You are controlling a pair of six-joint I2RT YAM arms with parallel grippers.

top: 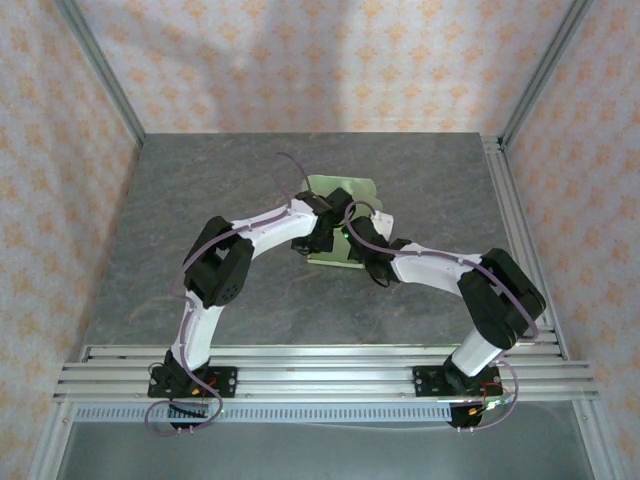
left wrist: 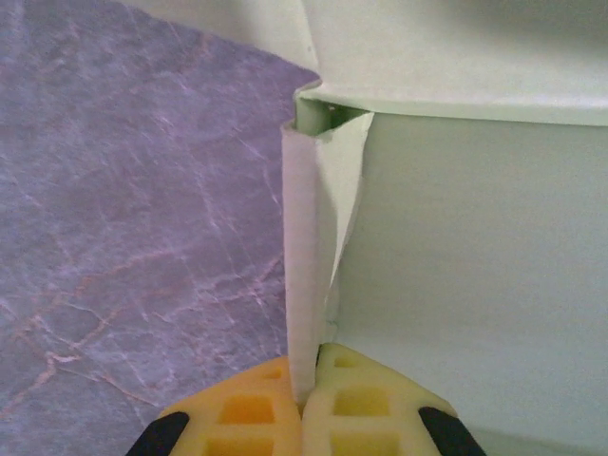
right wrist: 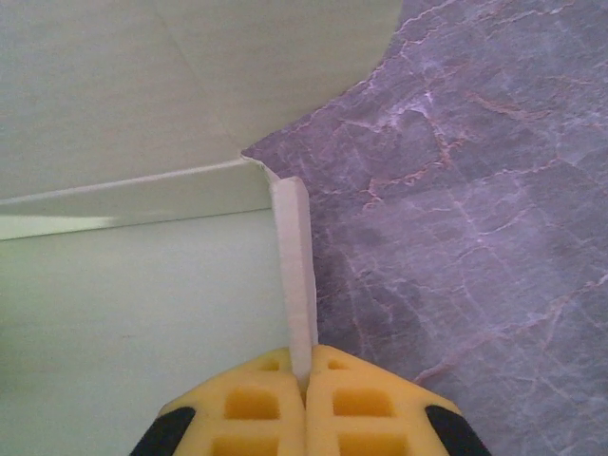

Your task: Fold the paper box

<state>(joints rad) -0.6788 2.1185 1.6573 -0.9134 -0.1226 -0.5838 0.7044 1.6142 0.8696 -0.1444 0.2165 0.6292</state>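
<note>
1. The paper box (top: 342, 190) is seen on the table (top: 200, 200) near its middle, at 12 o'clock from the two arm bases, and is partly covered by both wrists.
2. The left gripper (left wrist: 304, 404) is pressed together on the left flap (left wrist: 302, 266), a thin upright strip of the paper box.
3. This strip is pinched between the yellow fingers (left wrist: 247, 413) and is seen running toward 12 o'clock.
4. In the left wrist view, pale card panels are spread from 12 to 4 o'clock, and grey table is seen from 7 to 11 o'clock.
5. The right gripper (right wrist: 306, 394) is likewise closed on the right flap (right wrist: 293, 266), which is gripped at its near end.
6. In the right wrist view, card is seen from 7 to 12 o'clock and table from 1 to 5 o'clock.
</note>
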